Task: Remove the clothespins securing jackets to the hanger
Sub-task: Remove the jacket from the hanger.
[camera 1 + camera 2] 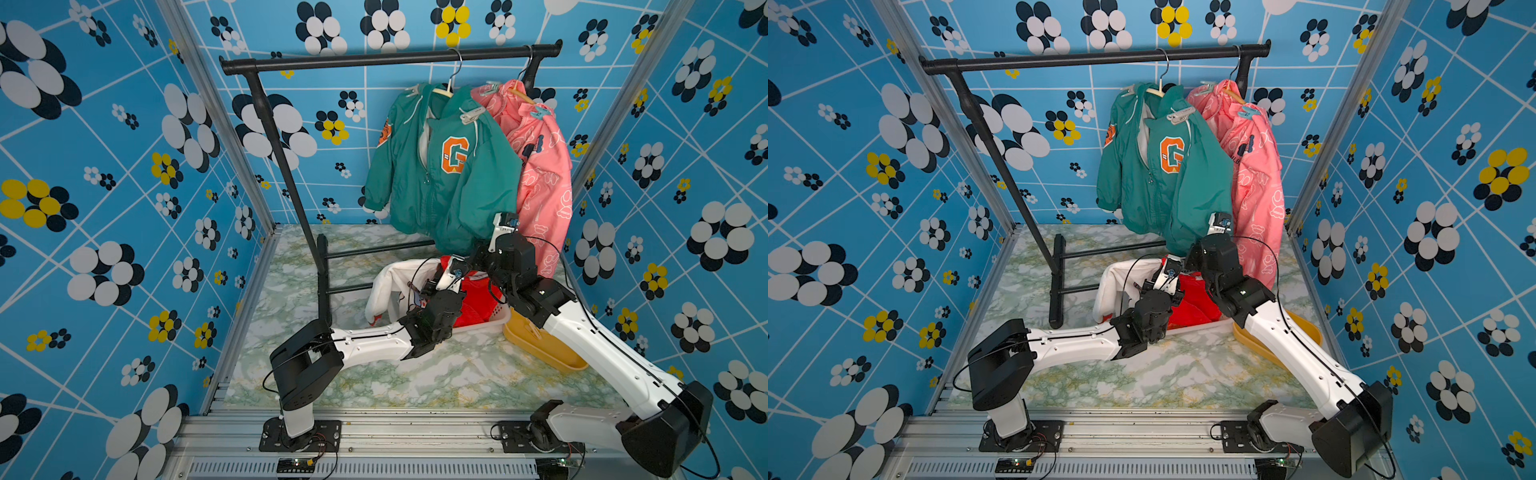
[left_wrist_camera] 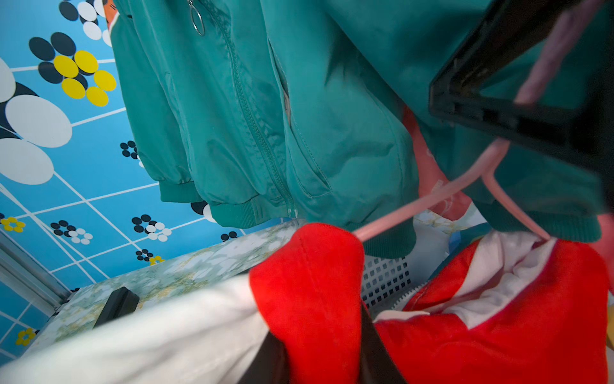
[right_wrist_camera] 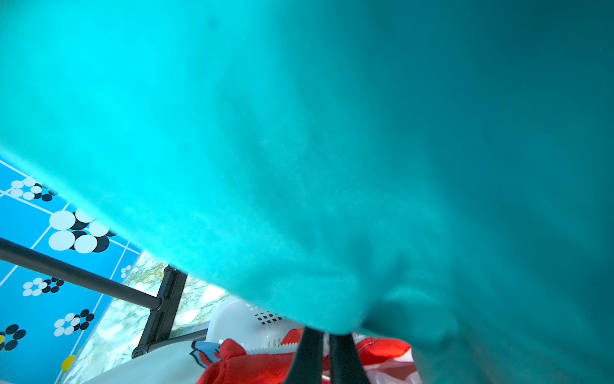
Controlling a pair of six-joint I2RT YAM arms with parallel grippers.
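The red jacket (image 1: 473,301) with white sleeves lies crumpled in a white basket (image 1: 496,323). My left gripper (image 2: 319,349) is closing on a fold of its red cloth, also in a top view (image 1: 448,272). A thin pink hanger (image 2: 432,202) rises from that jacket. The green jacket (image 1: 440,174) and the pink jacket (image 1: 544,174) hang on the rail. Clothespins sit on their shoulders: a whitish clothespin (image 1: 471,115), a tan clothespin (image 1: 411,90), a pale teal clothespin (image 1: 542,111). My right gripper (image 3: 327,335) is shut, its tips hidden under the green hem (image 1: 478,251).
A black clothes rack (image 1: 374,60) stands at the back, its foot bars (image 1: 324,266) on the marble-pattern table. A yellow tray (image 1: 536,347) lies under my right forearm. Patterned blue walls close in both sides.
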